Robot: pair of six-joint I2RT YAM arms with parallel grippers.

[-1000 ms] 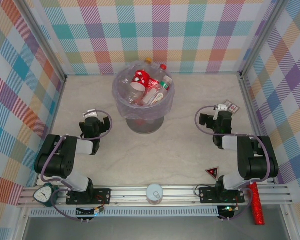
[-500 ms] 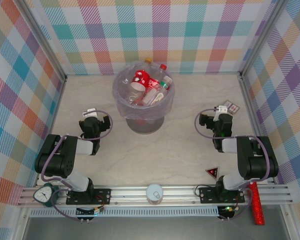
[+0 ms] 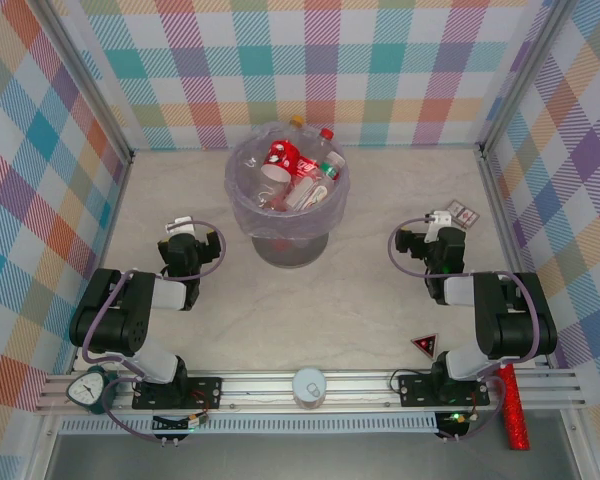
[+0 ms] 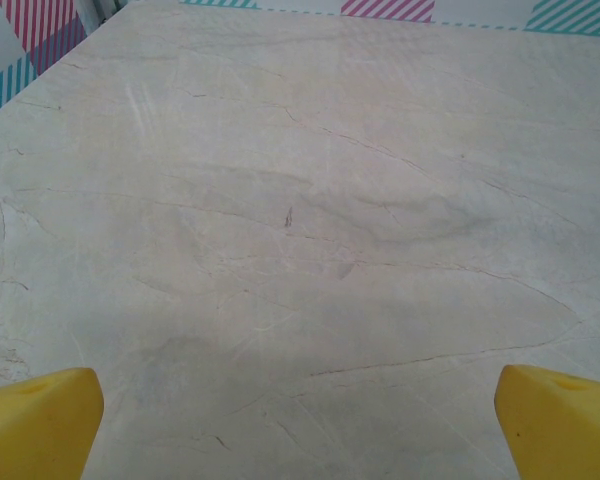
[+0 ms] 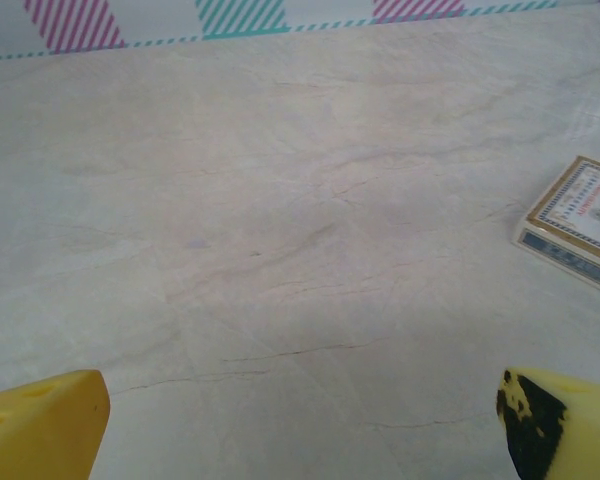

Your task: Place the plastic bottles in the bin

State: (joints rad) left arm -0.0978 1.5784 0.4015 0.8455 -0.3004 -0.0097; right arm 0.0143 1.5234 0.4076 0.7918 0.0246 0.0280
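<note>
1. Now the bin (image 3: pixel 242 212) stands at the back middle of the table (image 3: pixel 370 300), between the two arms.
2. Lots of bottles (image 3: pixel 298 175) are piled inside the bin (red labels, a red cap and a yellowish cap poke up at the back rim).
3. On the left side, the left gripper (image 3: pixel 183 228) sits low over the table, well apart from the bin.
4. Its yellow fingers (image 4: pixel 35 420) are wide apart in the left wrist view, with bare table between them.
5. On the right side, the right gripper (image 3: pixel 442 220) is also low over the table.
6. Its yellow fingers (image 5: pixel 40 425) are wide apart too (the right one has a black mark on it).
7. A small card box (image 5: pixel 580 225) lies flat on the table just ahead of the right gripper, a bit to its right, not touching it.
8. A red glittery stick (image 3: pixel 515 410) lies at the front right corner, beside the right arm's base.
</note>
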